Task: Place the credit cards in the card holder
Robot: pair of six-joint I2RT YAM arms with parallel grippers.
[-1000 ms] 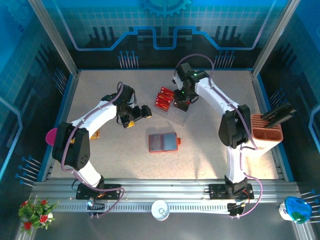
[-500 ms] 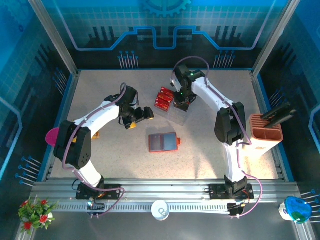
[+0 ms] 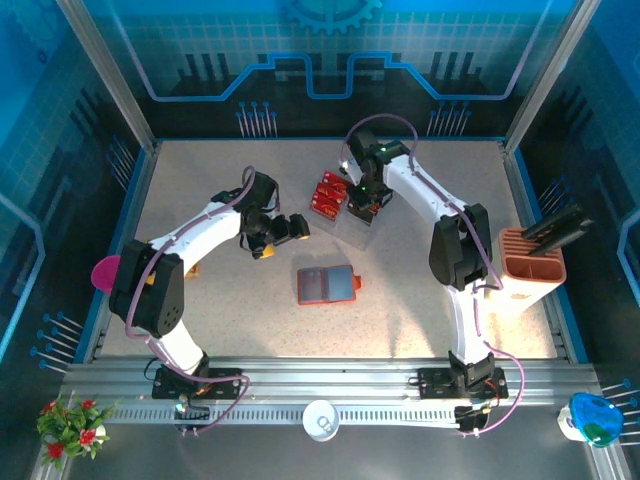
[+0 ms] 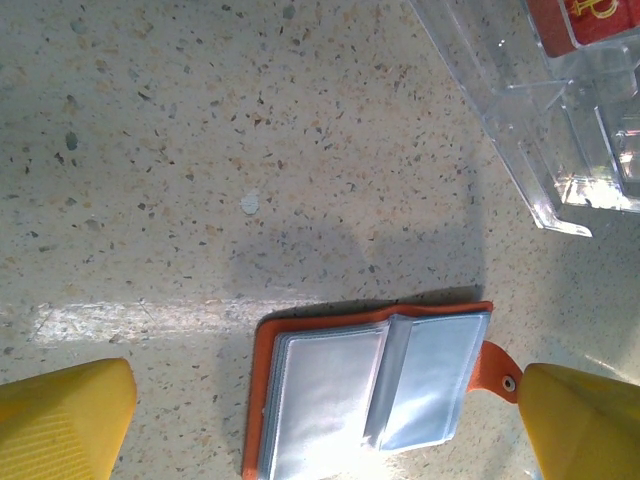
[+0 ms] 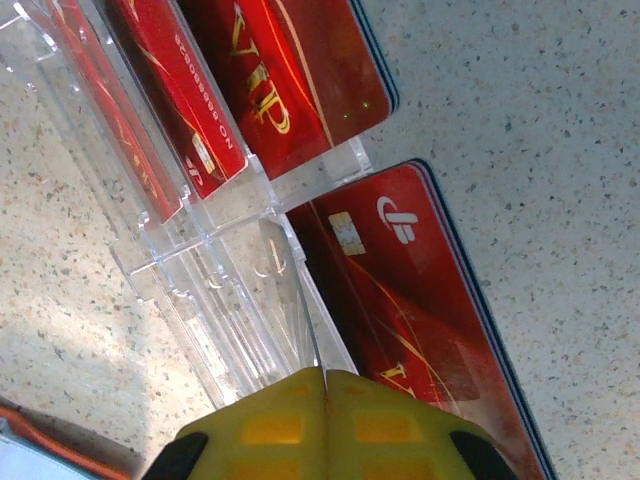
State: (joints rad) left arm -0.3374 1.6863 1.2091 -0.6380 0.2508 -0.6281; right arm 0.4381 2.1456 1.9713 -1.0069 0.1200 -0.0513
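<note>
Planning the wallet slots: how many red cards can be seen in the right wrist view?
4. In the clear tray: the left edge-on card, the numbered card, the VIP card. The fourth card lies lower right. More may be stacked underneath.

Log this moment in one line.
left gripper: open, clear of card holder | right gripper: shut at clear tray | credit cards: red, at tray | card holder: open
</note>
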